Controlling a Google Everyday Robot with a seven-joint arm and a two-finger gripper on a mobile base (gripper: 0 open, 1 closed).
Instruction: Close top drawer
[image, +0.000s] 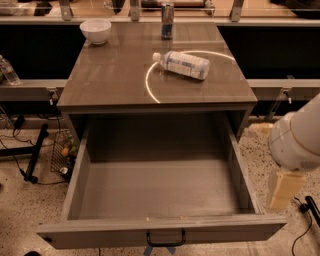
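The top drawer (160, 190) of the grey wood-grain cabinet is pulled fully out towards the camera. Its deep boxy inside is bare. Its front panel runs along the bottom edge of the view, with a small black bar handle (165, 239) at centre. My white arm (299, 137) comes in from the right edge. Its cream-coloured gripper (284, 190) hangs just outside the drawer's right wall, near the front right corner and apart from it.
On the cabinet top (110, 75) stand a white bowl (95, 30) at the back left and a can (167, 21) at the back centre, and a plastic bottle (182, 64) lies on its side. A black stand (34, 152) and cables are on the floor at left.
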